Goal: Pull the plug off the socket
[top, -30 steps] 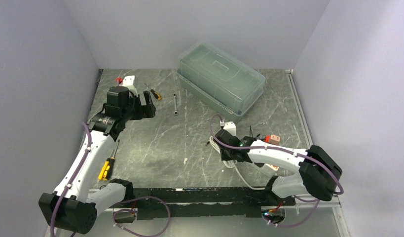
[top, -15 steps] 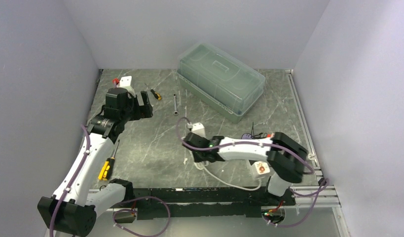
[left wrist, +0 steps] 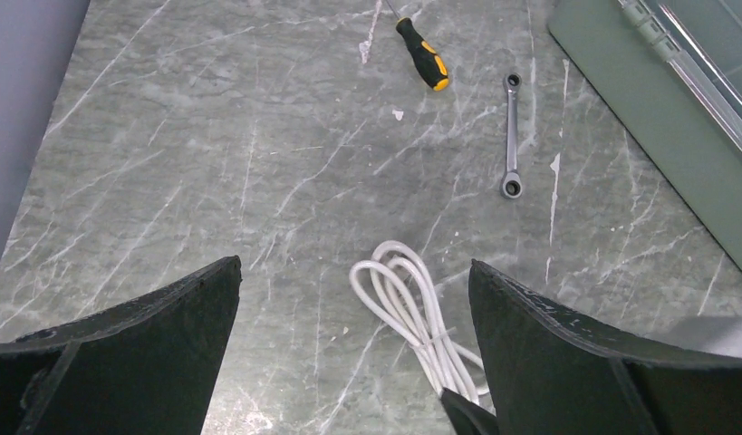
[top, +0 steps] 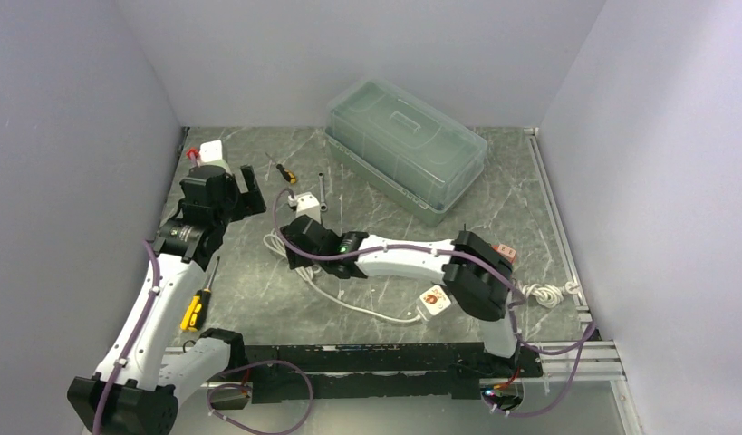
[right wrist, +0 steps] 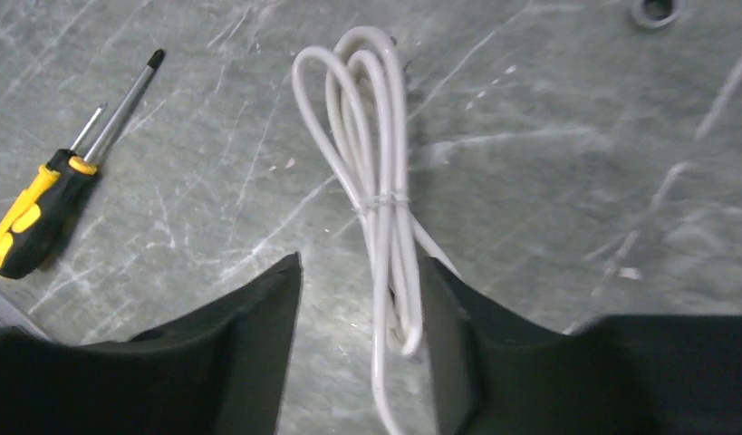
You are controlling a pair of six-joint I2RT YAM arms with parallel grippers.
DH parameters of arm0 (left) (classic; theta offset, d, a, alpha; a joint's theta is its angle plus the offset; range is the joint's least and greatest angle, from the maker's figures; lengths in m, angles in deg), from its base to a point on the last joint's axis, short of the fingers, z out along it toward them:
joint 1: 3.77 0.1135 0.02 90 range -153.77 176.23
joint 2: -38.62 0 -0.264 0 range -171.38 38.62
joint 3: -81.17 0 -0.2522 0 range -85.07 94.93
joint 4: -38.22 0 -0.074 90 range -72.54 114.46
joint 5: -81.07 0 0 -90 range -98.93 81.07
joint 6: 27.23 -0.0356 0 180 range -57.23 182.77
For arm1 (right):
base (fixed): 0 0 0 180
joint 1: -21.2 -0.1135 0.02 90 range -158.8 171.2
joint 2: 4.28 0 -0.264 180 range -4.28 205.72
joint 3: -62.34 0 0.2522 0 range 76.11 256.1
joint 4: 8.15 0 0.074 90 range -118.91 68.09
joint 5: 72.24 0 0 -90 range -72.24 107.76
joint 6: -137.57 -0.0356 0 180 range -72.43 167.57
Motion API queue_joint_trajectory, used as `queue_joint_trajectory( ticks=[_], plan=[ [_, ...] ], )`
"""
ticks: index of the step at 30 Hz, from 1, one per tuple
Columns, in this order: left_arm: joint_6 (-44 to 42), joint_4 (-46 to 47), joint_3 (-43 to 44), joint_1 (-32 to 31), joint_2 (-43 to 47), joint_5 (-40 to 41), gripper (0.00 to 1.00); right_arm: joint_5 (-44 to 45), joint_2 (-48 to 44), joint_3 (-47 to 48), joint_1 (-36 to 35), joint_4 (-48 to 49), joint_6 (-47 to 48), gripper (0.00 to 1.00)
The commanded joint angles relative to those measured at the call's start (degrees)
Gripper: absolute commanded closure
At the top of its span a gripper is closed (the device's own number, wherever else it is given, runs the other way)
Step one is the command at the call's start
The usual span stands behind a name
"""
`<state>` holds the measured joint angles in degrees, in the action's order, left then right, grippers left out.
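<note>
Mid-desk, right claw (right wrist: 361, 267): narrow, one finger on each side of the tied cable (right wrist: 385, 199). The cable lies on the desk below the fingers, so I judge it let go, not hooked.
Right arm: stretched low across the desk (top: 258, 299) into the left half, the reach that carried the cable's looped end there.
Plug and socket: I take the white block with the orange mark (top: 433, 299) for the pair. It lies beside my right forearm, well apart from both claws. The cable runs from it toward my right claw. The seam is too small to see, but I judge the plug seated.
Coil (top: 548, 292): at the right edge. Its link to the block is hidden by my arm.
Left claw (left wrist: 353, 261): wide and empty, held high to the back left of the cable loops, not placed to take them.
Risk: a pull on the cable alone will likely drag the whole block.
Next: one claw should pin the block.
</note>
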<state>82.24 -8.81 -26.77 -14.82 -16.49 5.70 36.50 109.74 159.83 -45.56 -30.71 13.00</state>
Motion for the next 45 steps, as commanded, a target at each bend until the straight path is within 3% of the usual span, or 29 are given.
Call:
queue_joint_trajectory(
  ticks=[1, 6, 11, 17, 24, 28, 33, 45],
  plan=[
    [1.7, 1.1, 0.4, 0.6, 0.4, 1.8, 0.00, 3.7, -10.5, -4.8, 0.3, 3.2, 3.7, 0.39],
    [2.7, 0.8, -0.7, 0.7, 2.4, 0.5, 0.00, 6.4, -22.6, -16.7, 0.4, -1.0, 1.8, 0.21],
    [3.9, -1.1, -3.4, 0.6, 1.3, -7.7, 0.00, 11.7, -36.3, -26.0, 1.1, -8.2, -0.9, 0.09],
    [5.1, -2.4, -6.6, -0.5, -2.4, -17.2, 0.00, 12.9, -51.4, -36.1, 6.8, -12.9, -2.8, 0.06],
    [5.4, -3.7, -5.1, -2.3, -9.1, -17.6, 0.00, 4.7, -69.3, -48.9, 21.0, -11.4, -1.3, 0.01],
    [5.8, -3.3, -5.4, -2.7, -12.0, -19.2, 0.00, 2.7, -73.2, -51.0, 26.0, -14.1, -0.1, 0.00],
    [6.0, -5.1, -4.0, -3.0, -18.0, -19.7, 0.01, 2.8, -73.4, -51.8, 27.4, -15.2, -0.3, 0.00],
    [5.8, -4.8, -2.5, -3.3, -28.3, -23.1, 0.18, 3.8, -73.6, -52.4, 27.5, -16.0, -1.6, 0.00]
  ],
)
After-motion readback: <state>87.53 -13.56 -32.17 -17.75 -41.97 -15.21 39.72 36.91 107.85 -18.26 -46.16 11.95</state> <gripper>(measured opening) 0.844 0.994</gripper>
